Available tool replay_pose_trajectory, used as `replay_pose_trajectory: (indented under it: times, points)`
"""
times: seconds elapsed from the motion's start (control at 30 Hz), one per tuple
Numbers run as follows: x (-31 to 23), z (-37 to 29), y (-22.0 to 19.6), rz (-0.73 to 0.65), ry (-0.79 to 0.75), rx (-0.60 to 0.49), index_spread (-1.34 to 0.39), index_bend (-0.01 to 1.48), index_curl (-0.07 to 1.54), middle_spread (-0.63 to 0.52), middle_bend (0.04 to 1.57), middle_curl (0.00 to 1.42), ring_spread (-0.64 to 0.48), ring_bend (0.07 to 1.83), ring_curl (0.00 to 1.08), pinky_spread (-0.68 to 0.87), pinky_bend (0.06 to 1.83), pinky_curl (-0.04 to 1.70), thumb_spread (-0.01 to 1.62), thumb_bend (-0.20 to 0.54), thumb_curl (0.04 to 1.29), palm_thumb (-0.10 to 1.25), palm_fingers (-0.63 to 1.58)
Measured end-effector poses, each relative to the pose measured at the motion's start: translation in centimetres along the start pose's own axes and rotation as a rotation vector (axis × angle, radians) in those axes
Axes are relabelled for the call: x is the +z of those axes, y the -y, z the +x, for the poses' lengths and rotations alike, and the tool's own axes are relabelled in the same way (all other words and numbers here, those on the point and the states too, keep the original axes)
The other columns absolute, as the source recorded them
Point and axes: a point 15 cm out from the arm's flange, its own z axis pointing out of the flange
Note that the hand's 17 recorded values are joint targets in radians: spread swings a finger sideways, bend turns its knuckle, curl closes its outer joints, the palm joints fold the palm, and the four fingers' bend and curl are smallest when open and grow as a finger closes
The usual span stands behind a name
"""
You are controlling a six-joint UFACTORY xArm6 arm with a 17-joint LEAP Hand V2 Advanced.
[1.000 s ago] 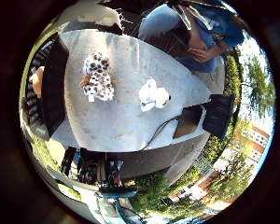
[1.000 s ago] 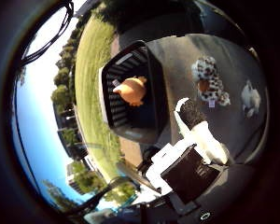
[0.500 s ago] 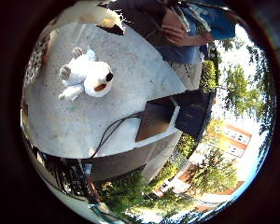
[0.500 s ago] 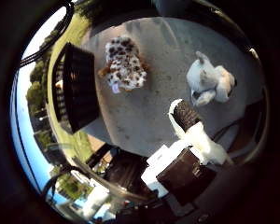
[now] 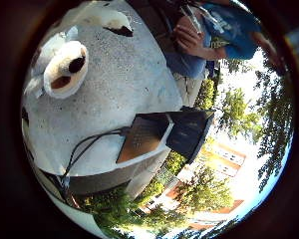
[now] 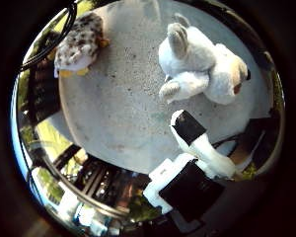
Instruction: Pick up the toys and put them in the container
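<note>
On the speckled grey table, a fluffy white plush dog lay well apart from a spotted plush. The hand hovered beside the dog, its fingers straight and gripping nothing.

Bare desk lies open between the white toy and spotted toy; my fingers hang beside the white one.

fluffy white plush toy, spotted fuzzy plush toy, rough speckled matt table
</note>
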Motion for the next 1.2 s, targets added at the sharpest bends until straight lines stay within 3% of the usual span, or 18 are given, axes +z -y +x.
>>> replay_pose_trajectory:
  times: [0.27,0.53,0.63,0.67,0.73,0.8,0.97,1.2]
  points:
    - [2.0,-1.2,1.0,0.036,0.010,0.001,0.01,0.17,0.23,0.10,0.19,0.34,0.33,0.54,0.32,0.54,0.73,0.31,1.10,-0.030,0.36,0.55,0.29]
    - [3.3,-3.3,1.4,0.026,0.027,-0.023,0.00,0.19,0.25,0.04,0.23,0.36,0.34,0.70,0.34,0.57,0.75,0.27,1.08,-0.020,0.40,0.65,0.62]
    - [3.6,-3.8,1.6,0.023,0.030,-0.032,-0.07,0.27,0.28,0.03,0.09,0.30,0.31,0.83,0.36,0.56,0.91,0.30,1.07,-0.026,0.41,0.66,0.83]
    - [3.7,-3.9,1.5,0.020,0.031,-0.033,-0.11,0.24,0.26,-0.02,0.33,0.35,0.30,0.78,0.34,0.54,0.91,0.29,1.07,-0.027,0.42,0.67,1.03]
    - [3.9,-4.0,1.4,0.014,0.034,-0.037,-0.20,0.32,0.29,-0.05,0.44,0.40,0.26,0.81,0.36,0.53,0.90,0.29,1.07,-0.030,0.42,0.66,1.24]
    - [4.0,-4.1,1.2,0.008,0.036,-0.044,-0.29,0.49,0.36,-0.05,0.65,0.48,0.20,0.86,0.40,0.50,0.91,0.32,1.07,-0.028,0.43,0.67,1.46]
    - [4.0,-3.8,0.4,-0.019,0.041,-0.067,-0.40,0.59,0.46,-0.10,0.94,0.62,0.09,1.18,0.52,0.40,1.18,0.43,1.06,-0.007,0.46,0.74,1.30]
    - [3.4,-2.7,-3.1,-0.109,0.092,-0.042,-0.52,0.76,0.62,-0.14,1.18,0.77,-0.03,1.36,0.64,0.28,1.45,0.58,1.05,0.038,0.56,0.96,1.07]
